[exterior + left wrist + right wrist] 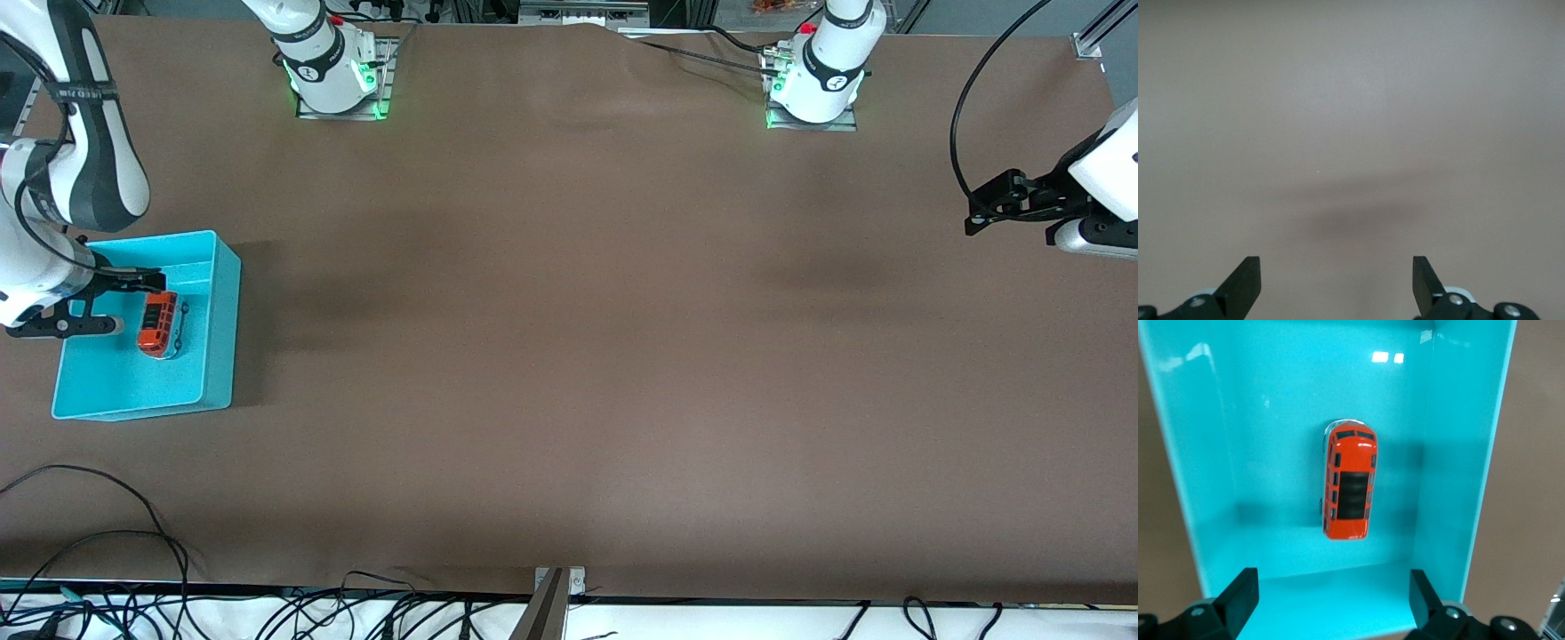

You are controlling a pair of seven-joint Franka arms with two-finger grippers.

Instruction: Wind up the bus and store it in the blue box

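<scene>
Orange-red boxy bus (1349,480) in glossy straight-walled blue box (224,307), spread right gripper (1331,600) above; left gripper (1337,283) spread.

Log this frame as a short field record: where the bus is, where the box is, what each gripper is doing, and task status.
bus: lying on the floor of the blue box, on its wheels, free of both grippers
blue box: at the right arm's end of the table
right gripper: open, empty, over the box above the bus
left gripper: open, empty, waiting over bare table at the left arm's end
task status: bus stored; winding cannot be judged
</scene>
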